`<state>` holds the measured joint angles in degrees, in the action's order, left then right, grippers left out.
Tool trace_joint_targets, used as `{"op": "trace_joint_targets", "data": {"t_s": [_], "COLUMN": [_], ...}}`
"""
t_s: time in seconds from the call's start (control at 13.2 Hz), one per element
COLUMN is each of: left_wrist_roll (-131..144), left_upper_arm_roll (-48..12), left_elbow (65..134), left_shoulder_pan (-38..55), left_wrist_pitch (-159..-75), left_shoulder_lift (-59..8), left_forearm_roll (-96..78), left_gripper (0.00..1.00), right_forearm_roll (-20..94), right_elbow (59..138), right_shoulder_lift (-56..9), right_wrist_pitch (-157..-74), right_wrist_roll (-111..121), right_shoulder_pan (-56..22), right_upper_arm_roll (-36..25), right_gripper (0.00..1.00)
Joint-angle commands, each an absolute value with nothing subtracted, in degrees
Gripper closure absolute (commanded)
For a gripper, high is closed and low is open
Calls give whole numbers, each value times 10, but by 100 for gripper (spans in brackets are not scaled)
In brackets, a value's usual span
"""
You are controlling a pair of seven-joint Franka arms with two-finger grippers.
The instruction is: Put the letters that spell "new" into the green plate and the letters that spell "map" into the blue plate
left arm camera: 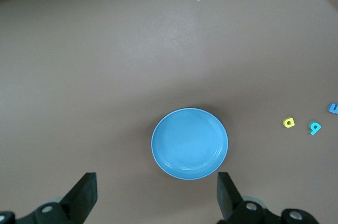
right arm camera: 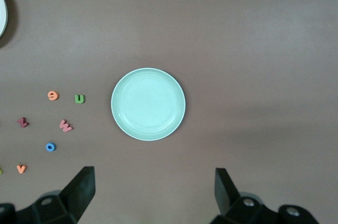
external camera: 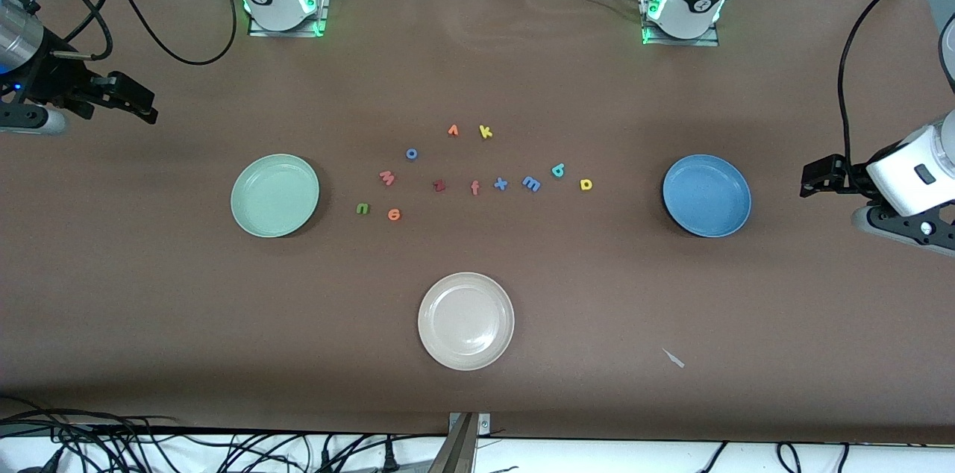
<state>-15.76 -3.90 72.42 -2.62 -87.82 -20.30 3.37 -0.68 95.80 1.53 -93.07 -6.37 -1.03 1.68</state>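
Both grippers, left gripper (left arm camera: 157, 197) and right gripper (right arm camera: 153, 195), hang with fingers apart above the table ends; green plate (external camera: 274, 195) and blue plate (external camera: 706, 195) hold nothing

A cream-white plate (external camera: 465, 321) is set on the brown table (external camera: 671, 122), nearer the front camera than a scattered row of small foam letters. Among them are seen a blue o (external camera: 411, 154), an orange v (external camera: 453, 130), a yellow k (external camera: 486, 132), a dark red z (external camera: 439, 186), a salmon f (external camera: 474, 188) and a blue x (external camera: 501, 183). A small pale scrap (external camera: 674, 358) is seen on the table toward the left arm's end, nearer the camera.
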Motion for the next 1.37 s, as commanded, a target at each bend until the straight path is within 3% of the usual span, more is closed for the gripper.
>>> {"op": "trace_joint_targets", "data": {"t_s": [0.0, 1.29], "left_wrist_roll": [-167, -163], "left_upper_arm_roll": [-38, -41], "left_elbow": [726, 726], "left_shoulder_pan": [-23, -18], "left_wrist_pitch": [-884, -880], "left_shoulder_lift": [-201, -200], "left_forearm_roll": [47, 44], "left_gripper": [0, 0], "right_forearm_roll": [-7, -4], "right_elbow": [961, 961], "right_shoulder_lift": [24, 25], "right_wrist_pitch": [-927, -915], "right_wrist_roll": [-57, -59], "right_shoulder_pan": [-11, -11], "right_upper_arm_roll": [18, 18], "right_gripper": [0, 0]}}
